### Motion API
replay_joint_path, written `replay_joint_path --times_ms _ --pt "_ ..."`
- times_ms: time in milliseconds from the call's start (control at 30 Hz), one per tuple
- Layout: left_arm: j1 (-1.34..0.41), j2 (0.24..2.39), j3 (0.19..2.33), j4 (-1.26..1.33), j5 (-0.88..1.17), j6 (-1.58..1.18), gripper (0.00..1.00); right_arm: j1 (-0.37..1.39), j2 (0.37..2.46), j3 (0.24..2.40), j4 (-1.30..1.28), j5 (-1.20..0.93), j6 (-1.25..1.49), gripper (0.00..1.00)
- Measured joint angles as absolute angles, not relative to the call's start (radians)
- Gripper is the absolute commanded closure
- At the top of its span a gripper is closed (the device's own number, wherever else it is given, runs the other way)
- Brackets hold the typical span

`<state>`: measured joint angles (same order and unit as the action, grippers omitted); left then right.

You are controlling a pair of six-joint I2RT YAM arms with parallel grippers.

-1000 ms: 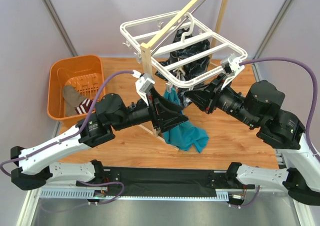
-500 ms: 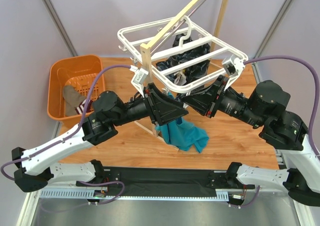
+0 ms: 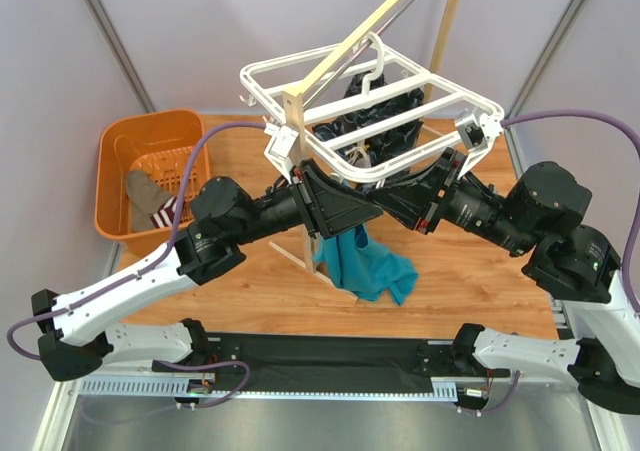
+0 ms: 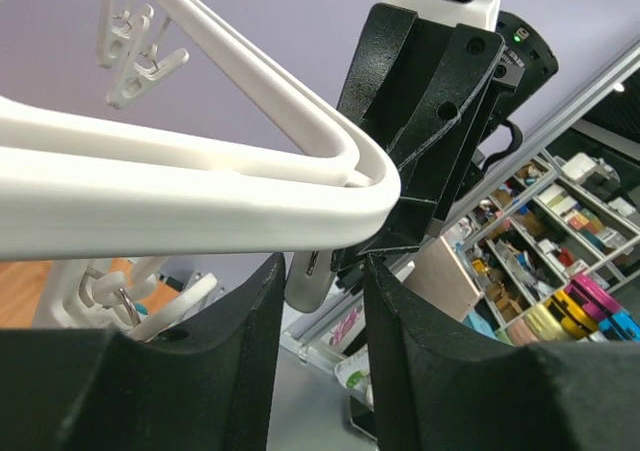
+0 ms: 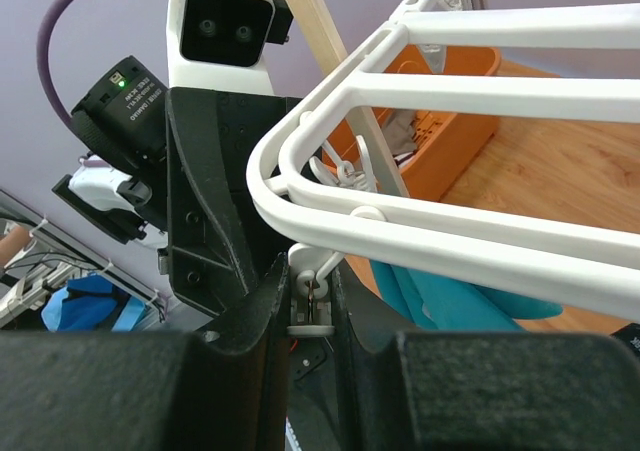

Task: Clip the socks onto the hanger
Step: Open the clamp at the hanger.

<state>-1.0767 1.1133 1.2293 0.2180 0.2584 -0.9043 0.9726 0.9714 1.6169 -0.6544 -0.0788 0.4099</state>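
Note:
One taupe sock (image 3: 150,203) with a maroon-and-white striped cuff lies in the orange basket (image 3: 118,141) at the left. The white hanger (image 3: 330,71) hangs on the wooden rack above the table's middle. My right gripper (image 3: 388,199) is under the hanger's near rim; in the right wrist view it (image 5: 312,271) is shut on a small white clip (image 5: 312,316) dangling from the hanger (image 5: 450,231). My left gripper (image 3: 362,203) faces it; in the left wrist view it (image 4: 325,266) is open and empty just below the hanger's corner (image 4: 200,206).
A wooden pole rack (image 3: 298,121) carries the hanger. A black patterned garment (image 3: 385,111) hangs from the hanger, and a teal cloth (image 3: 372,266) hangs below it down to the wooden table. More clips (image 4: 135,46) dangle from the frame. The two grippers are very close together.
Both grippers have risen and closed in on each other under the hanger's near rim. The hanger has shifted and tilted slightly. The sock in the basket has not moved.

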Motion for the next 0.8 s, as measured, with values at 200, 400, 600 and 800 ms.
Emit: replay_joint_path --times_ms 200,400,600,800 --pt "-1.073 1.120 1.228 0.250 0.273 -0.909 0.66 0.972 0.958 1.615 -0.629 -0.079 0.430 0.94" --pt "-1.066 1.124 1.222 0.269 0.292 -0.912 0.76 0.972 0.949 1.595 -0.609 -0.080 0.449 0.94" --pt "-1.064 1.139 1.223 0.290 0.310 -0.913 0.57 0.971 0.941 1.586 -0.605 -0.071 0.454 0.94" --pt "-1.064 1.171 1.228 0.342 0.332 -0.933 0.62 0.970 0.942 1.584 -0.605 -0.052 0.451 0.94"
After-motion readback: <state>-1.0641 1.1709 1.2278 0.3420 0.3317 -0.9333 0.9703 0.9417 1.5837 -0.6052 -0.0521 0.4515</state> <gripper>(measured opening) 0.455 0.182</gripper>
